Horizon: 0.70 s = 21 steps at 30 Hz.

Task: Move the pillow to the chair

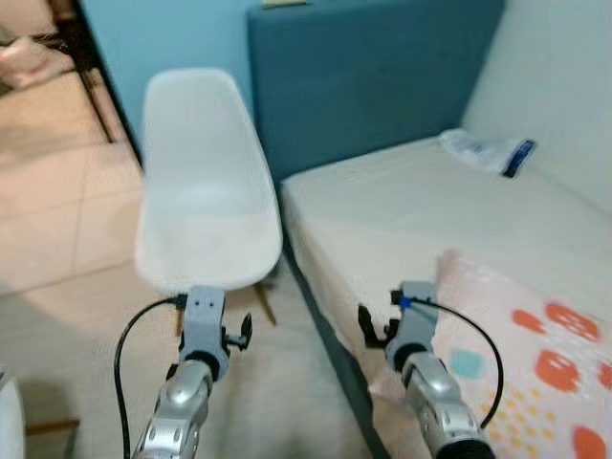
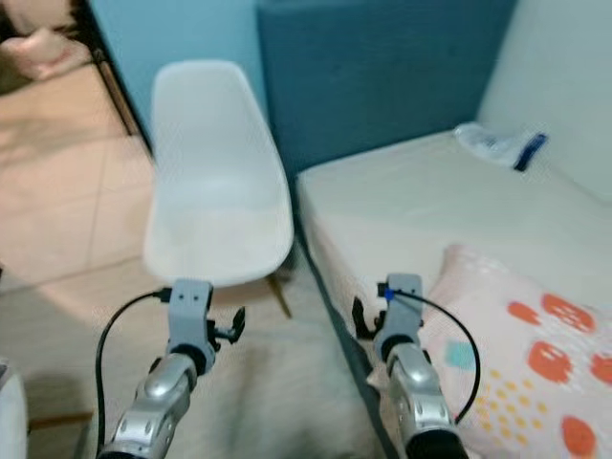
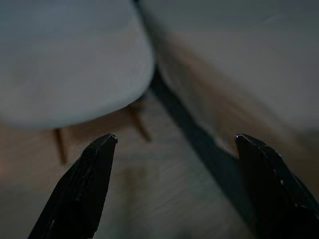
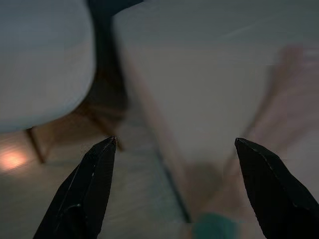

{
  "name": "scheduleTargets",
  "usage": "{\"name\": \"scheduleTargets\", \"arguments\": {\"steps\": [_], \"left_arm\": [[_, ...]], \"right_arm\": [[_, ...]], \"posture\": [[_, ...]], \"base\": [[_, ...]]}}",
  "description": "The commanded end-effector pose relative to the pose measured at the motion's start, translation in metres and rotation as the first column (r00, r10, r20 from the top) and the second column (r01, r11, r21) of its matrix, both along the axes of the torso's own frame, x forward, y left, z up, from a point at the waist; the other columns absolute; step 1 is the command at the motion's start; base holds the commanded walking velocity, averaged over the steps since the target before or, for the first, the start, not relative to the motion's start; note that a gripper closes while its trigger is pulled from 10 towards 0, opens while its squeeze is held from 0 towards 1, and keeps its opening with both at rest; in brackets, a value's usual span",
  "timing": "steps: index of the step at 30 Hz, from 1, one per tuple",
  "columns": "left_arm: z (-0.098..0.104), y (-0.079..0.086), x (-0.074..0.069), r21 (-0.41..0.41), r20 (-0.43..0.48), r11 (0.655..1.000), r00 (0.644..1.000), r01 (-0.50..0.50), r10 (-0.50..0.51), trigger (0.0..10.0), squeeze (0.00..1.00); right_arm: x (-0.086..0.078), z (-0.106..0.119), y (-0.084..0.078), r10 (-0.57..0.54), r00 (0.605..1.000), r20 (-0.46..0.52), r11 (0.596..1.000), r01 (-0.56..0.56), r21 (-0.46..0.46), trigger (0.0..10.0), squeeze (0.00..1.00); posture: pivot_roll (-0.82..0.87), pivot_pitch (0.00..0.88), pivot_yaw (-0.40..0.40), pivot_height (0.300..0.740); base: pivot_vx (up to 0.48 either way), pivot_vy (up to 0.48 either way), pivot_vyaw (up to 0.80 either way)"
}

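Both grippers spread wide and empty, pillow not yet touched

My right gripper hangs with its fingers far apart over the bed edge, the pillow just beside it on its outer side; my left gripper is equally spread, the white chair just ahead. I judge a one-sided pinch at the corner could let the pillow sag, drag and slide to the floor

White chair, pink orange-spotted pillow, teal headboard
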State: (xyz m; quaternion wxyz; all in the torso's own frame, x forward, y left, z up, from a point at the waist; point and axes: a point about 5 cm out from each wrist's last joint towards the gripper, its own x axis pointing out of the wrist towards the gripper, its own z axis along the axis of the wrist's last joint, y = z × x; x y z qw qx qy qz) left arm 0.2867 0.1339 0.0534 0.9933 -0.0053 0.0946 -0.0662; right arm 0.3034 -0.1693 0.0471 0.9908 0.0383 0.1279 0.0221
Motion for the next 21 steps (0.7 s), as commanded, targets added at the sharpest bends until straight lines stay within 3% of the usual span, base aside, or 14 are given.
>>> {"name": "scheduleTargets", "arguments": {"steps": [1, 21], "left_arm": [[-0.0053, 0.0057, -0.0034, 0.015, -0.019, 1.0, 1.0, -0.012, 0.012, 10.0, 0.0], [-0.006, 0.0062, -0.0035, 0.019, -0.02, 1.0, 1.0, -0.012, 0.012, 10.0, 0.0]], "right_arm": [[-0.0046, -0.0069, 0.0055, 0.01, 1.0, -0.023, 1.0, -0.01, 0.005, 10.0, 0.0], [-0.0046, -0.0071, 0.0077, 0.022, 1.0, -0.018, 1.0, -0.022, 0.011, 10.0, 0.0]], "posture": [[-0.04, 0.118, 0.036, 0.74], [-0.04, 0.108, 0.036, 0.74]], "base": [[0.0, 0.0, -0.76], [0.0, 0.0, -0.76]]}}
